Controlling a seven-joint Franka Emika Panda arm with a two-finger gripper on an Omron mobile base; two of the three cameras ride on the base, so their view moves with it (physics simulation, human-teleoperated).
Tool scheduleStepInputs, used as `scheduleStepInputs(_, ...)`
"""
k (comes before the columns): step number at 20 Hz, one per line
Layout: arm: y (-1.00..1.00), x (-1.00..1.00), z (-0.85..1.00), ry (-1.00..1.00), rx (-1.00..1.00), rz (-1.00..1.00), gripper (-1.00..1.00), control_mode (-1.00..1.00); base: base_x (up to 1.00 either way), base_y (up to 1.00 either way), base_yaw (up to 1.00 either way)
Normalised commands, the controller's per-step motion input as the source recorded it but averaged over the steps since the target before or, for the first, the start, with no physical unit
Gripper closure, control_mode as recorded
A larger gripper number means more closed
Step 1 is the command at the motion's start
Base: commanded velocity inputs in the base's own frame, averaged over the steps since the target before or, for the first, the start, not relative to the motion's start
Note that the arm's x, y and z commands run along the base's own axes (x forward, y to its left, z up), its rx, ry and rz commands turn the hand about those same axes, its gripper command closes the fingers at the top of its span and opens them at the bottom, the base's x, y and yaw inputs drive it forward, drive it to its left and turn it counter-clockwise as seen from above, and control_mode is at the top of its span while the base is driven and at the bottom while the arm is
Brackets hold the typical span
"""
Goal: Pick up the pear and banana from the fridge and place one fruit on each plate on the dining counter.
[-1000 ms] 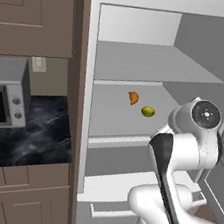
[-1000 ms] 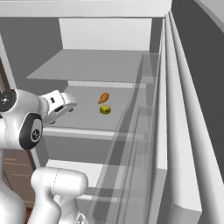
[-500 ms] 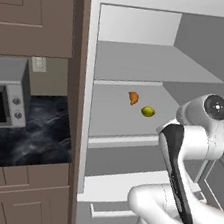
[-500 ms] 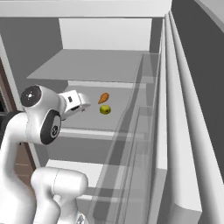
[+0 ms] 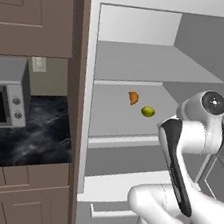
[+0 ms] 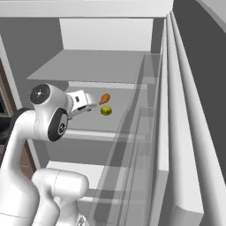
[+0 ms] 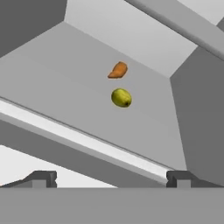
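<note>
Robot arm reaching into the open fridge (image 5: 145,33)
Gripper (image 6: 90,106), jaws wide apart and empty, has swung closer to the pear (image 7: 121,97) on the middle shelf beside an orange wedge (image 7: 118,70); grasp looks next

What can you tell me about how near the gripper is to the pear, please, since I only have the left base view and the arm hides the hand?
Observer: In the right base view the gripper is left of the pear, short of it, with a gap between them.
Operator: Are the jaws open?
Observer: Yes; in the hand view the two fingertips stand wide apart with nothing between them.
Operator: Is the hand aimed at the pear?
Observer: Roughly; in the hand view the pear sits near the middle, above the shelf's front edge, with the orange wedge just beyond it.
</note>
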Motion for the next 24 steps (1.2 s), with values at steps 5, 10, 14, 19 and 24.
scheduleStepInputs(5, -0.03, 0.31, 0.00, 0.00, 0.08, -0.02, -1.00, -1.00, 0.00, 0.00, 0.00)
scheduleStepInputs(10, -0.07, 0.19, -0.09, 0.04, 0.12, -0.03, -1.00, -1.00, 0.00, 0.00, 0.00)
scheduleStepInputs(14, -0.15, 0.23, -0.11, 0.10, 0.08, -0.09, -1.00, -1.00, 0.00, 0.00, 0.00)
scheduleStepInputs(19, -0.12, 0.31, -0.25, 0.09, 0.03, -0.09, -1.00, -1.00, 0.00, 0.00, 0.00)
scheduleStepInputs(24, -0.20, 0.23, -0.30, 0.03, 0.09, -0.05, -1.00, -1.00, 0.00, 0.00, 0.00)
